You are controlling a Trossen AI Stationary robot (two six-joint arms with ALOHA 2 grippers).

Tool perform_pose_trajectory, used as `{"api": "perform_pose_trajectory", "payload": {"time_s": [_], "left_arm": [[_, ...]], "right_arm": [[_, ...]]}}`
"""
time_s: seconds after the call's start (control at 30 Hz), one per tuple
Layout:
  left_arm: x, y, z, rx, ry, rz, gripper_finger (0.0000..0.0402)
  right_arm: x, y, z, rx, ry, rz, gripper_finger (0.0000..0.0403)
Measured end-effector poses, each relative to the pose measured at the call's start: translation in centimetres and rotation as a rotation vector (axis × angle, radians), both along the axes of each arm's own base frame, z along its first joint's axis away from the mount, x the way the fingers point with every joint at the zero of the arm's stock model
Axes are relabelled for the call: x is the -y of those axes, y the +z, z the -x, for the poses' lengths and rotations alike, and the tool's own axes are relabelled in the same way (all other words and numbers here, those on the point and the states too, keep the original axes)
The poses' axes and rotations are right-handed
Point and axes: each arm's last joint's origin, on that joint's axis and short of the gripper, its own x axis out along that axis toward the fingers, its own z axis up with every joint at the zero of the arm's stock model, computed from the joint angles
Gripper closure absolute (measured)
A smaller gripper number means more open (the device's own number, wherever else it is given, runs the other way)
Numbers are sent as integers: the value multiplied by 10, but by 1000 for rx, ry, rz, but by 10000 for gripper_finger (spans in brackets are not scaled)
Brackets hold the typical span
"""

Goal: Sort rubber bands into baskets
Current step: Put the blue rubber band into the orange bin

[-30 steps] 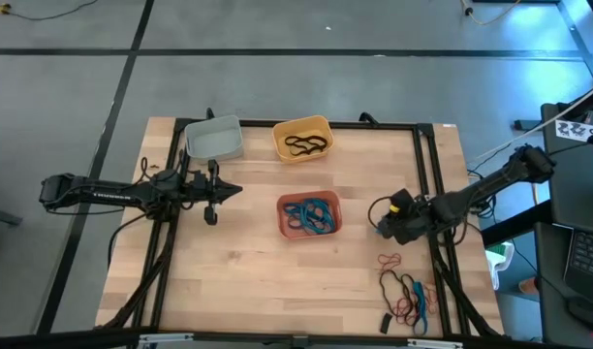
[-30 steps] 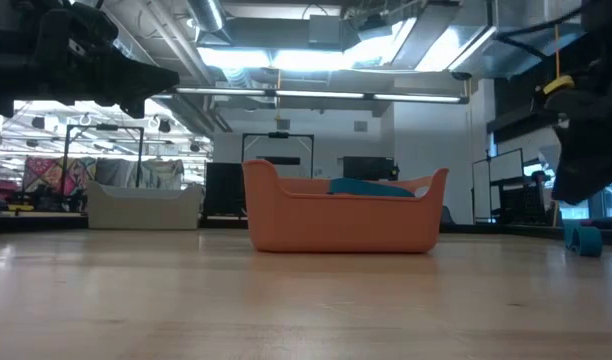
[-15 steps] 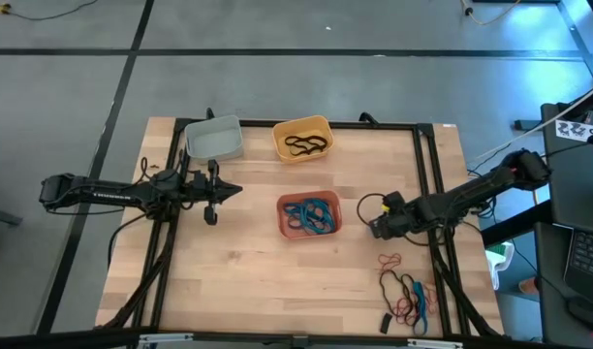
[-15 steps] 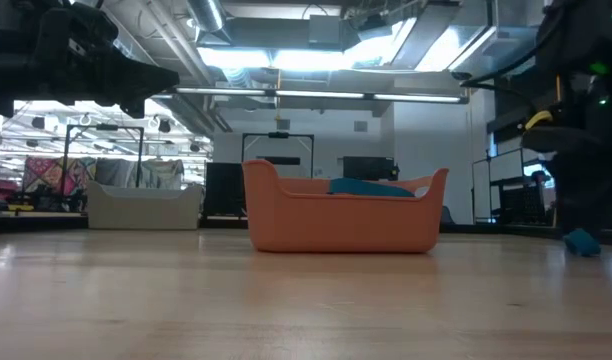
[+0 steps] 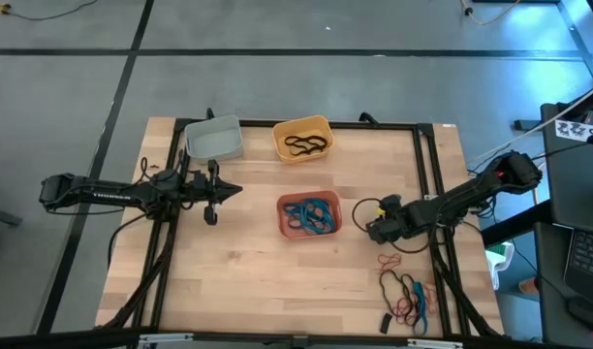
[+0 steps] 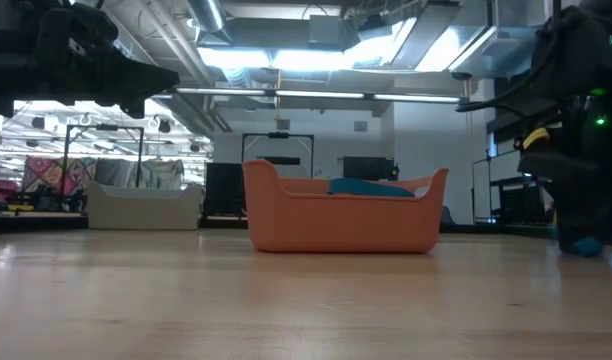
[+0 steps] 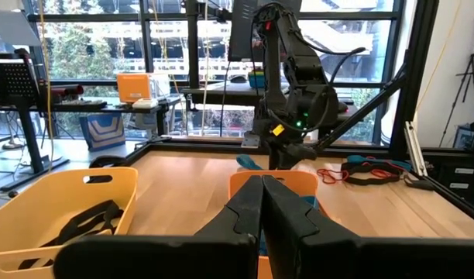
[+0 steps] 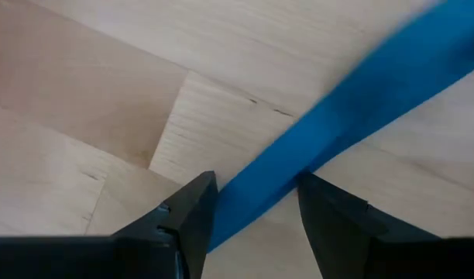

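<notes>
Lowered since before, right end effector [image 8: 249, 213] straddles a blue band [image 8: 353, 116], fingers apart; left end effector [image 7: 262, 203] closed.

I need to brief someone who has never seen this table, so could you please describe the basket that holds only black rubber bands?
On the wooden table, look along the far edge, where two baskets sit side by side. It is the yellow basket, right of the grey basket, which looks empty. The red basket holding blue bands sits mid-table.
</notes>
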Motion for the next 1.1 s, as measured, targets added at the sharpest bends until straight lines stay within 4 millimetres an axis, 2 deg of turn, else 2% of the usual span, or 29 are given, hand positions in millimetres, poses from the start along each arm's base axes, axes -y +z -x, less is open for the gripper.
{"api": "perform_pose_trajectory", "payload": {"time_s": [0.17, 0.4, 0.57, 0.77, 0.93, 1.1], "left_arm": [[0, 0, 0, 0, 0, 1, 396], [0, 0, 0, 0, 0, 1, 396], [0, 0, 0, 0, 0, 1, 396], [0, 0, 0, 0, 0, 1, 396], [0, 0, 0, 1, 0, 1, 396], [0, 0, 0, 1, 0, 1, 396]], "right_arm": [[0, -3, 0, -22, 40, 15, 238], [0, -3, -2, -15, 90, 37, 330], [0, -3, -3, -46, 280, 76, 392], [0, -3, -5, -35, 339, 114, 381], [0, -3, -6, -28, 357, 140, 397], [1, 1, -8, 8, 354, 185, 395]]}}
